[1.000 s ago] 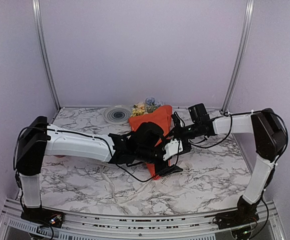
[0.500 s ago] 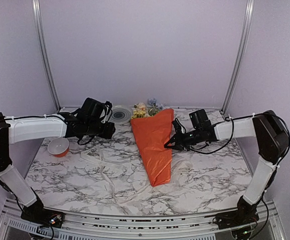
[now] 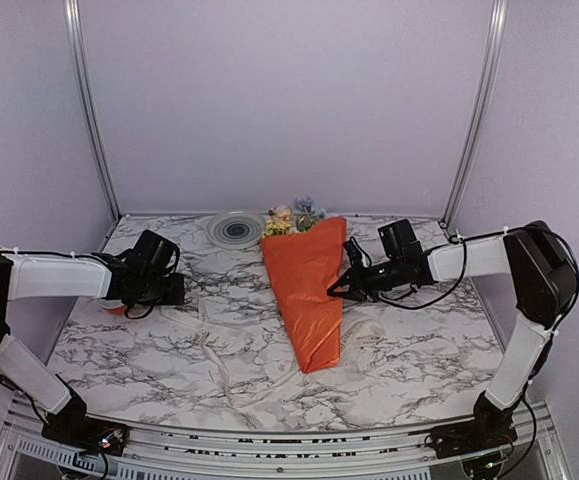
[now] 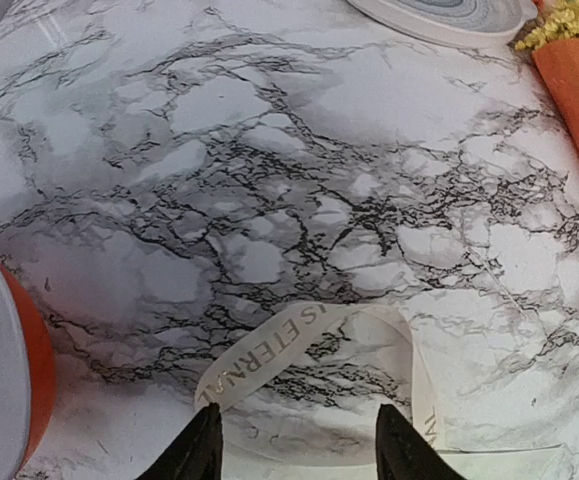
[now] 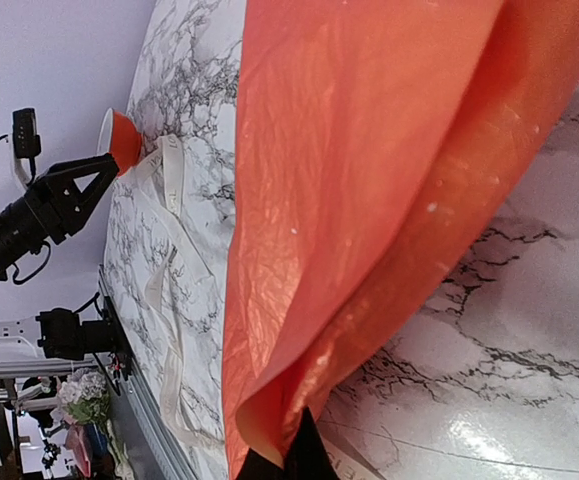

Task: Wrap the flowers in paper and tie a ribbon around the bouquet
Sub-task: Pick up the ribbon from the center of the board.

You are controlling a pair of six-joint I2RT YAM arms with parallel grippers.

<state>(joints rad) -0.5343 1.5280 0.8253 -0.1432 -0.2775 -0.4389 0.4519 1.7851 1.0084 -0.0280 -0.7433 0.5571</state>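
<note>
Marbled bench [image 3: 419, 350], lilac walls. The bouquet [image 3: 309, 290] lies mid-bench, tip toward the near edge. The flowers [image 3: 289, 217] poke out of the wide end near the plate [image 3: 234, 230] by the far wall. The paper [image 5: 349, 200] is already rolled to a cone; nothing is tied round it yet.

Right hand [image 3: 331, 291]: fingers pressed together on the paper's outer edge at the cone's right flank, apparently pinning the overlap.
Left hand [image 4: 304, 455]: fingers spread, low over the bench, a loop of ribbon [image 4: 269, 352] lying between the tips, not pinched. The bowl [image 4: 14, 370] sits just beside it, to the left.

Step in hand, as I judge it: pick up the ribbon. To do it well:
- come straight down so the tips straddle a single ply;
- close across the flat of the band, not its edge;
- lift slowly, since the ribbon is limp and will trail and could catch the bowl;
- the right hand should hold the seam throughout, or the crinkly paper may spring open.
</note>
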